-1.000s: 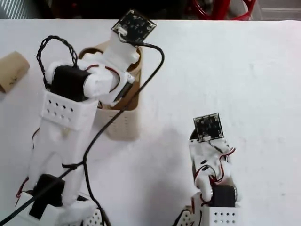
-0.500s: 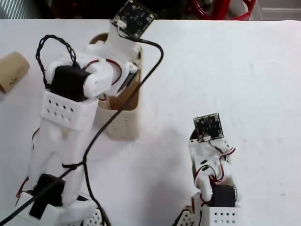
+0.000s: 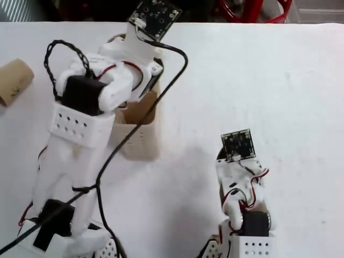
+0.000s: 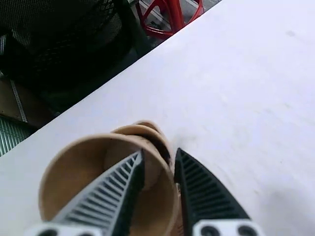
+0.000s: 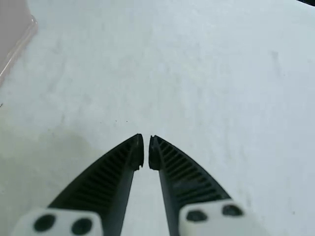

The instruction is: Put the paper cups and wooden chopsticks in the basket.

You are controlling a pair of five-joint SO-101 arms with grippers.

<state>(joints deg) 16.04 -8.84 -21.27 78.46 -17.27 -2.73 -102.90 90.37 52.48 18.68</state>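
Observation:
My left gripper (image 4: 157,157) is shut on the rim wall of a tan paper cup (image 4: 83,172), one finger inside the mouth and one outside. A second tan rounded shape (image 4: 145,130) shows just behind it; I cannot tell what it is. In the high view the left arm (image 3: 80,107) hangs over the far end of the cream perforated basket (image 3: 137,145), and the cup's rim (image 3: 114,39) peeks out beside the wrist. Another paper cup (image 3: 14,80) lies on its side at the far left. My right gripper (image 5: 146,150) is shut on nothing, low over the bare table.
The right arm (image 3: 242,183) stays folded near the front edge, right of the basket. A black cable (image 3: 161,97) loops from the left wrist camera across the basket. White tabletop spreads to the right. A red chair base (image 4: 167,14) stands beyond the far edge.
The left arm has shifted toward the far edge with the cup, uncovering more of the basket's inside. The right arm has not moved.

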